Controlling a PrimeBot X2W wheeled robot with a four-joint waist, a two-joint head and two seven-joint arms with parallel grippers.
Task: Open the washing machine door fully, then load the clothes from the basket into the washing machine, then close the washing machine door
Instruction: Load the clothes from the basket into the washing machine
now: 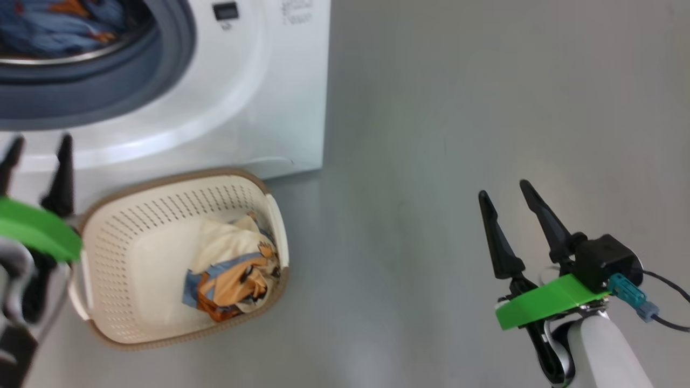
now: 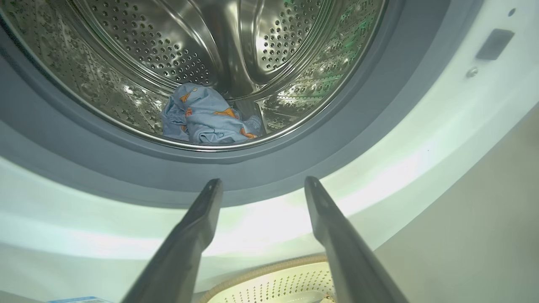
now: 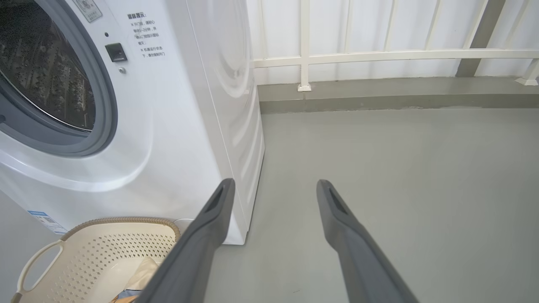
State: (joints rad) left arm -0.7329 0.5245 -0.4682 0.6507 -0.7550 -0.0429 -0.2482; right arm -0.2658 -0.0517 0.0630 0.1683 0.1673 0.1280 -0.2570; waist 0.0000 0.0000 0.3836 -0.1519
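Observation:
The washing machine [image 1: 269,81] stands open at the upper left, its grey gasket [image 2: 126,168] ringing the steel drum [image 2: 177,50]. A blue garment with orange prints [image 2: 206,115] lies at the bottom of the drum. The cream basket [image 1: 135,237] sits on the floor right in front of the machine and holds a cream-white garment [image 1: 226,240] and an orange-tan printed one [image 1: 234,285]. My left gripper [image 1: 35,153] is open and empty, over the basket's left end, just below the drum opening. My right gripper [image 1: 504,194] is open and empty over bare floor, well right of the basket. The door is out of view.
Grey floor [image 1: 485,108] spreads to the right of the machine. A white railing [image 3: 379,54] on a low grey kerb runs along the far side. A blue energy label [image 3: 44,219] is stuck low on the machine's front.

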